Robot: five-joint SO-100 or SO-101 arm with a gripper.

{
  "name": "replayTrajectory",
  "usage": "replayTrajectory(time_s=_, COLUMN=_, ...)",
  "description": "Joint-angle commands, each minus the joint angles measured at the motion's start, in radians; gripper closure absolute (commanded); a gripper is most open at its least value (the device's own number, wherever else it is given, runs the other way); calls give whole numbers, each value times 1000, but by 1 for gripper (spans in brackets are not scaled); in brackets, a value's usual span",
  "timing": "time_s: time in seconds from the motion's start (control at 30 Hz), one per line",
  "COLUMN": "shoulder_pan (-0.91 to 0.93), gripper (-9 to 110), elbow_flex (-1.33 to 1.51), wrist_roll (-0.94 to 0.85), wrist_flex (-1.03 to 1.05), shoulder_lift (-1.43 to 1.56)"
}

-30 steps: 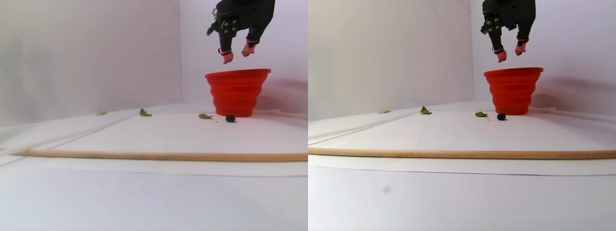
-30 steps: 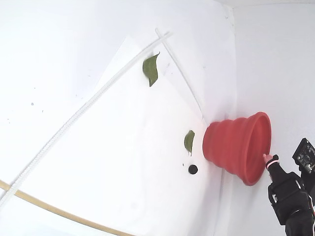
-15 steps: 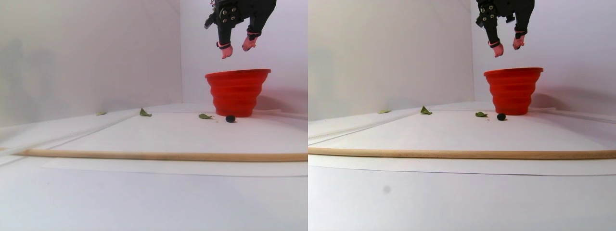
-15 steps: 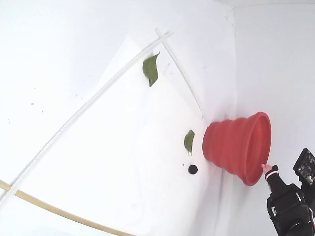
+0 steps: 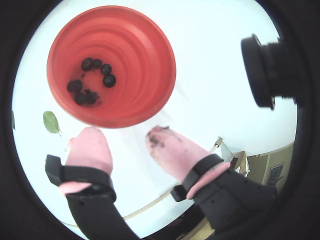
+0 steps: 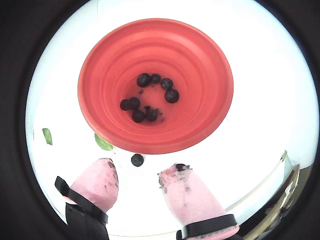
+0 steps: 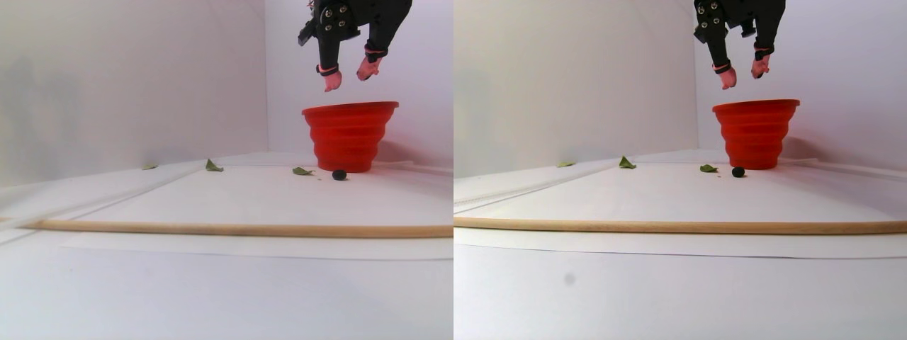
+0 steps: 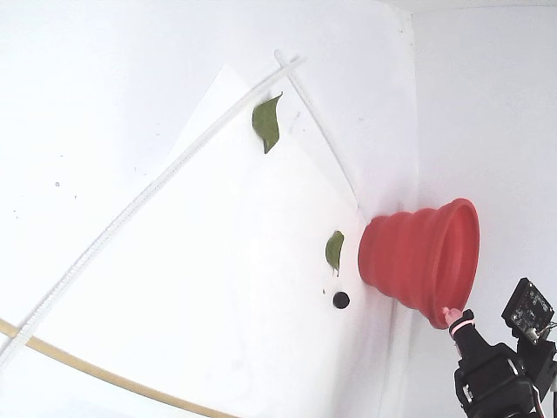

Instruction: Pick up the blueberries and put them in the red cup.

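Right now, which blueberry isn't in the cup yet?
Find the big red cup. On the white table just outside its base sits one small dark blueberry, beside a green leaf. It is round and near-black; the leaf is flat and green.

A few green leaves [image 8: 267,122] lie scattered on the white surface [image 8: 130,104], a sheet of white paper [image 7: 283,195] is spread across it, and a long pale wooden rod [image 7: 234,229] runs along the sheet's near side.
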Motion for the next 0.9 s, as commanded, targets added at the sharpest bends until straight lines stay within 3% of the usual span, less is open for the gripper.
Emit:
replayTrajectory(time_s=0.0, shoulder_pan=-3, gripper=85, elbow_flex=-3, wrist_roll=12, wrist_flex=0, shoulder_lift=121)
replayTrajectory(time_s=0.53, shoulder_pan=-34, gripper=85, elbow_flex=133, wrist_roll=31, wrist_flex=-2, shoulder_lift=161)
replayTrajectory(time_s=0.87, shoulder_pan=-32, gripper=85, elbow_flex=186, wrist_roll=29, wrist_flex=-117, shoulder_lift=78)
